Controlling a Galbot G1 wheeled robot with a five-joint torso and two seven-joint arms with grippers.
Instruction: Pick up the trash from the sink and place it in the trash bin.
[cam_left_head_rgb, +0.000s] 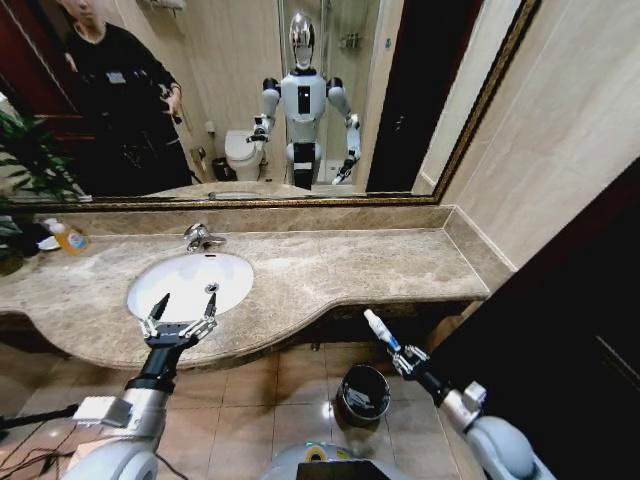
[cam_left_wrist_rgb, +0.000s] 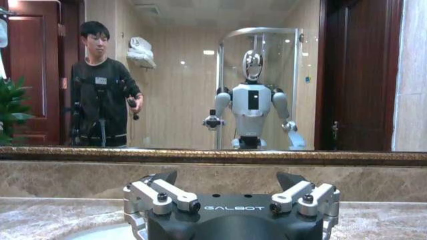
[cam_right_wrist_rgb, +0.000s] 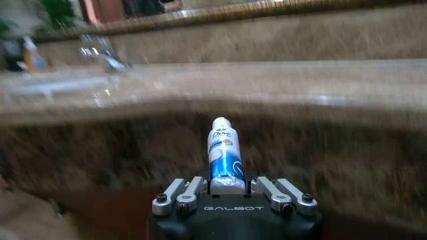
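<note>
My right gripper (cam_left_head_rgb: 404, 358) is shut on a piece of trash, a white tube with a blue mark (cam_left_head_rgb: 380, 330), which sticks out past the fingers. The right wrist view shows the same tube (cam_right_wrist_rgb: 222, 150) clamped upright in the right gripper (cam_right_wrist_rgb: 227, 186), below the counter's front edge. The dark round trash bin (cam_left_head_rgb: 365, 392) with a shiny rim stands on the floor just left of that gripper. My left gripper (cam_left_head_rgb: 181, 313) hangs open over the front part of the white oval sink (cam_left_head_rgb: 190, 280). In the left wrist view the left gripper (cam_left_wrist_rgb: 227, 180) has its fingers spread with nothing between them.
A chrome faucet (cam_left_head_rgb: 201, 237) stands behind the basin. An orange-liquid bottle (cam_left_head_rgb: 68, 238) sits at the counter's far left beside a plant. The marble counter (cam_left_head_rgb: 350, 265) runs right to a wall corner, with a mirror behind and tiled floor around the bin.
</note>
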